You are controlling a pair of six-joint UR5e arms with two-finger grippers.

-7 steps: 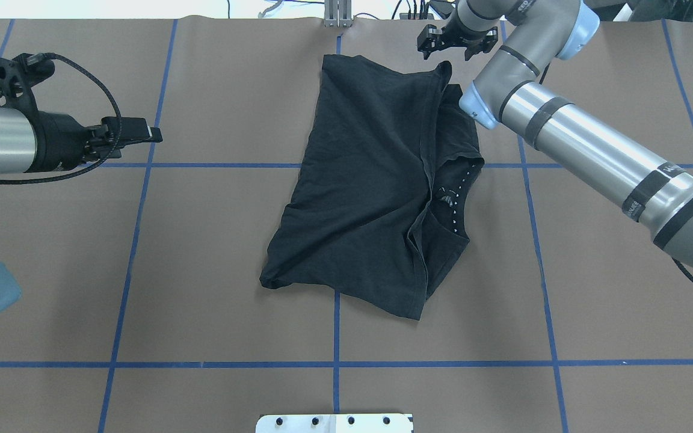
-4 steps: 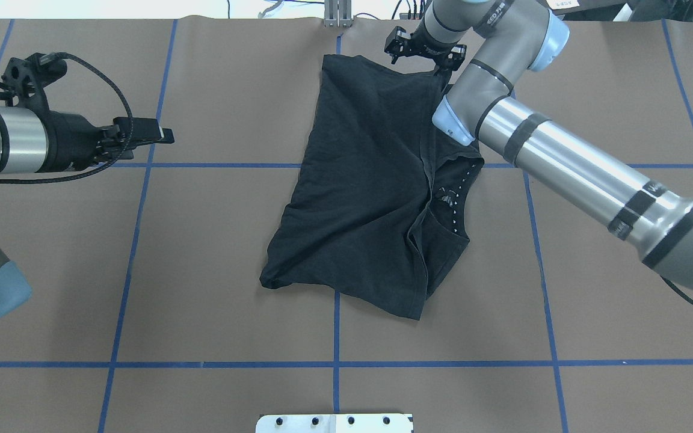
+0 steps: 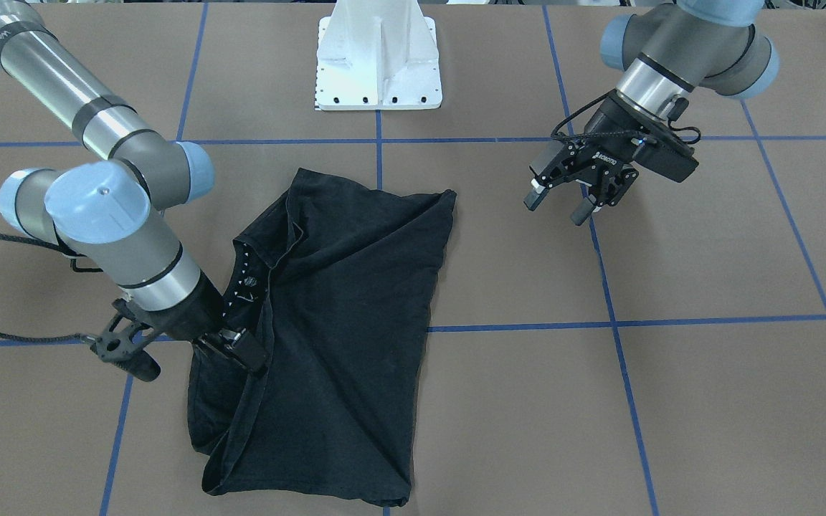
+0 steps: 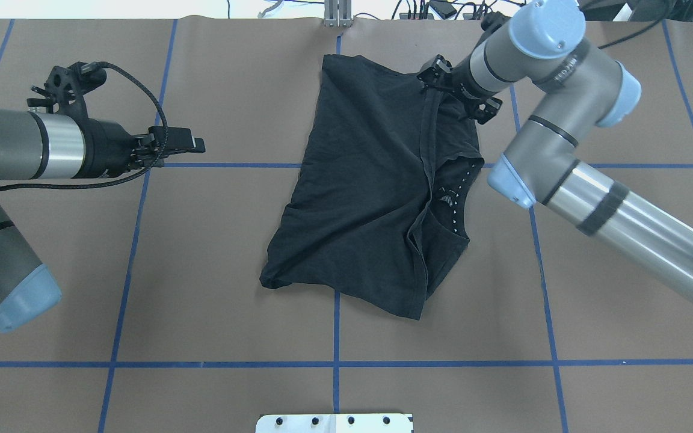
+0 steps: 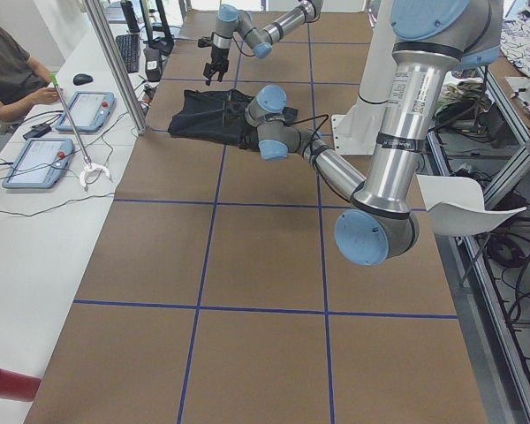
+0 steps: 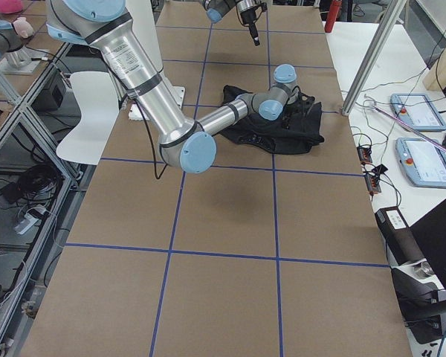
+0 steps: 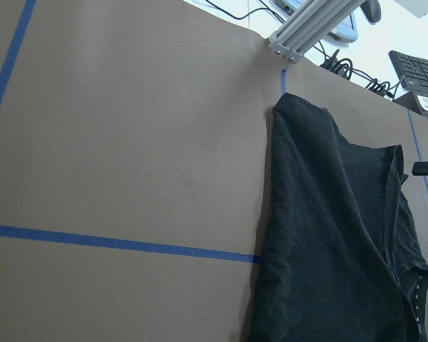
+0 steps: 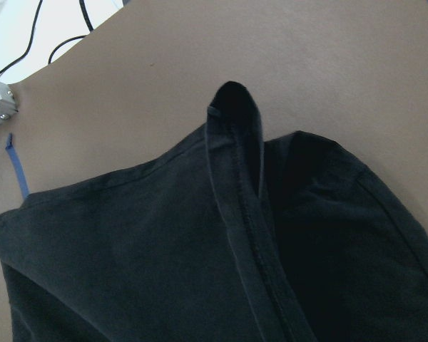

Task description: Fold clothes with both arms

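Well, the black T-shirt [image 4: 370,198] hasn't budged in the last second. It lies in the middle of the tabletop [image 4: 202,270], toward the far edge. Its right side is turned over onto the body, and the neck opening [image 4: 456,201] shows along that right margin. I can't see the printed graphic, so I take it to be folded inside or face down.

What has changed is the arms. The right gripper [image 4: 459,90] was hanging beyond the shirt's far right corner a second ago. It has now swung in and hovers right above that corner. Its jaws are spread wide: from the front camera one finger sits over the cloth and the other just off it, above bare tabletop. Nothing is pinched yet, and the fingers aren't touching the fabric. The right wrist camera looks straight at the corner, where the hem is doubled over into a small rounded loop.

The left gripper [image 4: 189,143], also open and empty, has crept a little toward the shirt along the far blue tape line [image 4: 232,165]. It is still well apart from the left edge.

I read this as the right arm lining up its grasp while the left lags behind. The fold needs both far corners held, so I'd wait for the left arm to reach its corner before lifting. My worry is the doubled hem, because closing on only the top layer would pull the earlier fold open.
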